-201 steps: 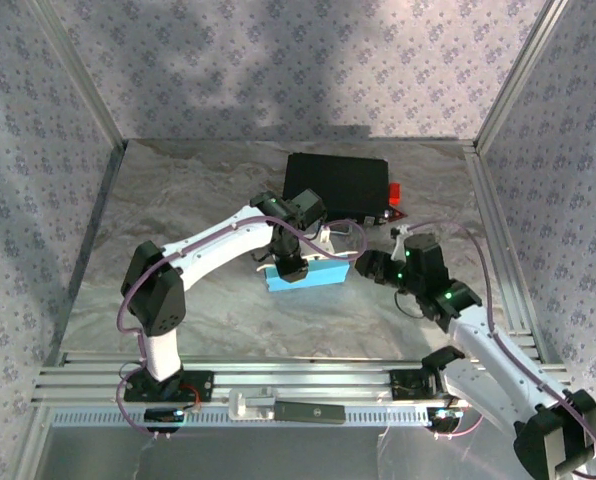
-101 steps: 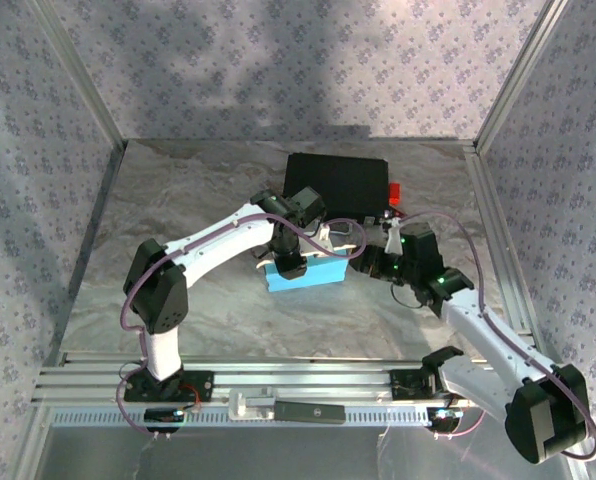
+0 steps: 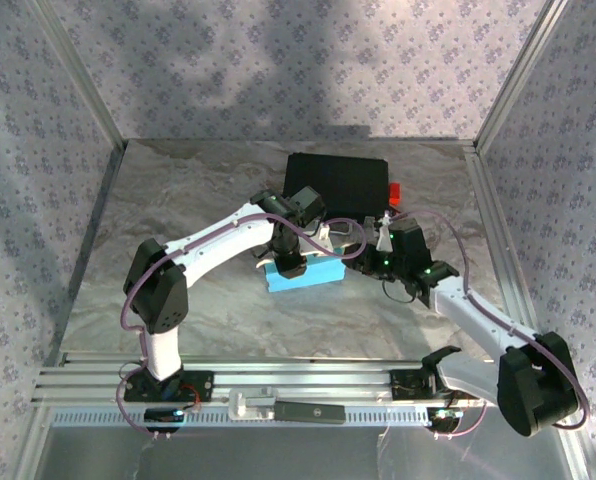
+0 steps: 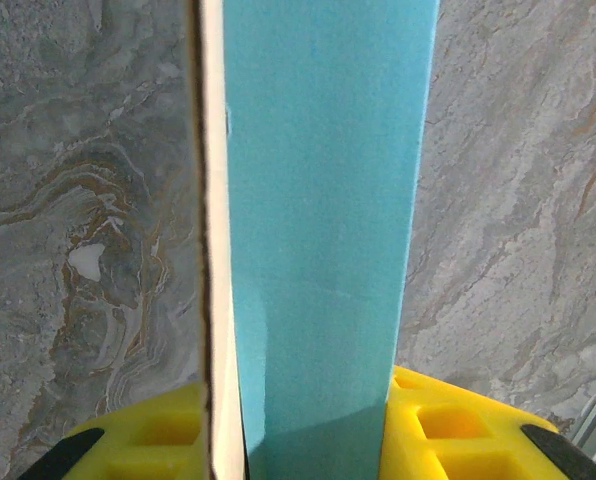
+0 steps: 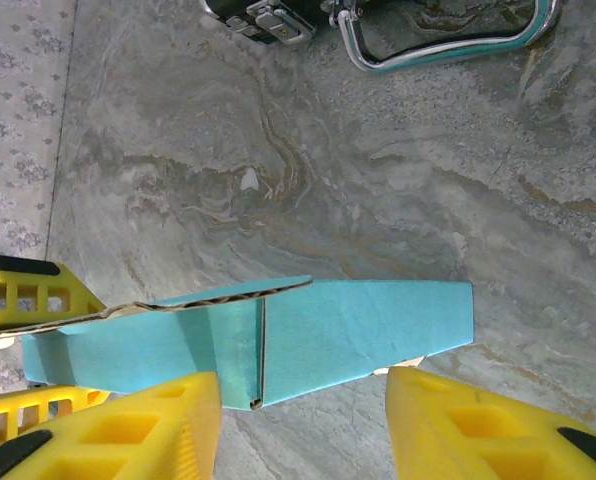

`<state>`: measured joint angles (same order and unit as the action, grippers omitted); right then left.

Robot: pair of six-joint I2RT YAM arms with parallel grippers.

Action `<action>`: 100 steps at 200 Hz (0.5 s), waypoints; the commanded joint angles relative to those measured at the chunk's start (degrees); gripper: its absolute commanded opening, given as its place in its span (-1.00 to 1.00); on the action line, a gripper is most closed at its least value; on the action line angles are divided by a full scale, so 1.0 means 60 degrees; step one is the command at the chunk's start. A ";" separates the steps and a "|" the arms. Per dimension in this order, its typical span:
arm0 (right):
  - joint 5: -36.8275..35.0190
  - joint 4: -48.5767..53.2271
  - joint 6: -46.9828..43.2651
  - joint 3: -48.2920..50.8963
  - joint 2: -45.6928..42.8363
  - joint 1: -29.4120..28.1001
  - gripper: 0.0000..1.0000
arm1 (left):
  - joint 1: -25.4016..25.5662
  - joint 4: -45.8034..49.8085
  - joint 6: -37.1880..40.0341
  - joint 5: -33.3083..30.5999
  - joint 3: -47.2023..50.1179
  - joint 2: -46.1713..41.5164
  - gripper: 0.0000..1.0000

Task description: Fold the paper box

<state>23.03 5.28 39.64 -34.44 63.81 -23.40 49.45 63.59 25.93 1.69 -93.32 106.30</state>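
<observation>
The paper box (image 3: 316, 275) is held above the marble table as a long cyan shape with a white inner edge. From above, my left gripper (image 3: 290, 266) holds it near its left part. In the left wrist view the box (image 4: 318, 200) fills the gap between the yellow fingers (image 4: 448, 430). My right gripper (image 3: 362, 262) is at the box's right end. In the right wrist view that end (image 5: 363, 335) sits just beyond my open right gripper (image 5: 303, 388), with a loose flap (image 5: 208, 297) lifted over it. I cannot tell whether the right fingers touch the box.
A black hard case (image 3: 338, 184) stands right behind the box, with a red part (image 3: 395, 192) at its right; its metal latch (image 5: 268, 20) shows in the right wrist view. Aluminium frame rails (image 3: 498, 250) and patterned walls bound the table.
My right gripper has moved left and forward, up to the box's right end. The left gripper and the box have stayed in place.
</observation>
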 commanded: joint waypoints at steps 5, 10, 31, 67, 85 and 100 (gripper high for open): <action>-0.0163 0.0043 0.0216 -0.0247 0.0357 -0.0043 -0.12 | -0.0007 0.0417 0.0160 -0.0062 0.0363 0.0594 -0.36; -0.0221 0.0155 0.0233 -0.0264 0.0461 -0.0034 -0.16 | -0.0009 0.0399 0.0160 -0.0077 0.0364 0.0594 -0.36; -0.0278 0.0472 0.0333 -0.0203 0.0780 0.0002 -0.38 | 0.0014 0.0242 0.0186 -0.0177 0.0454 0.0508 -0.36; -0.0157 0.1166 -0.0110 -0.0554 0.0228 0.0078 -0.25 | 0.0032 -0.0006 0.0248 -0.0302 0.0803 0.0302 -0.35; -0.0409 0.1947 -0.1160 -0.1155 -0.0451 0.0253 -0.05 | 0.0034 -0.0059 0.0343 -0.0414 0.0918 0.0263 -0.37; -0.0721 0.2427 -0.2052 -0.1617 -0.0851 0.0565 -0.03 | 0.0027 -0.0163 0.0450 -0.0508 0.1071 0.0191 -0.40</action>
<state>22.24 12.23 36.82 -38.50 63.35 -22.17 49.28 60.82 26.35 0.36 -91.05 105.19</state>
